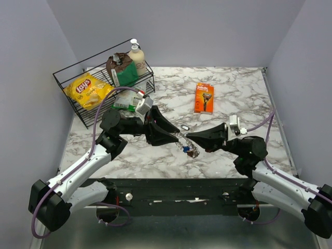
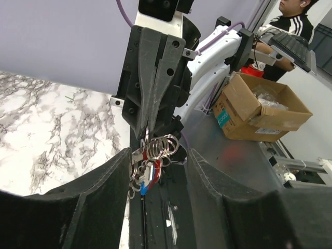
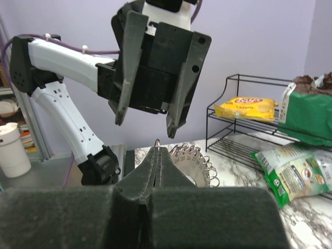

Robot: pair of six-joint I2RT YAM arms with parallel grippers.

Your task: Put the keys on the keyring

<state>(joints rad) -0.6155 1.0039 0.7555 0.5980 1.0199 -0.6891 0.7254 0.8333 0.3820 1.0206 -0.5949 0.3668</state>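
The keyring (image 2: pixel 158 147) hangs in the air as a bunch of silver rings, pinched at its top by my right gripper (image 2: pixel 146 134), which is shut on it. Red (image 2: pixel 154 173) and blue (image 2: pixel 141 189) keys dangle from the bunch. My left gripper (image 2: pixel 158 155) is open, its fingers (image 2: pixel 104 181) flanking the bunch, which lies close to the left one. In the right wrist view the ring wire (image 3: pixel 157 141) pokes from my shut right gripper (image 3: pixel 157 149), with numbered silver tags (image 3: pixel 193 160) fanned behind. From above, both grippers (image 1: pixel 176 136) (image 1: pixel 188 138) meet tip to tip over the bunch (image 1: pixel 190 149).
A black wire rack (image 1: pixel 67 83) at the back left holds a yellow chips bag (image 1: pixel 85 89), a brown bag and a pump bottle (image 1: pixel 137 56). An orange razor pack (image 1: pixel 204 97) lies further back. A small dark object (image 1: pixel 185 127) lies on the marble just behind the grippers.
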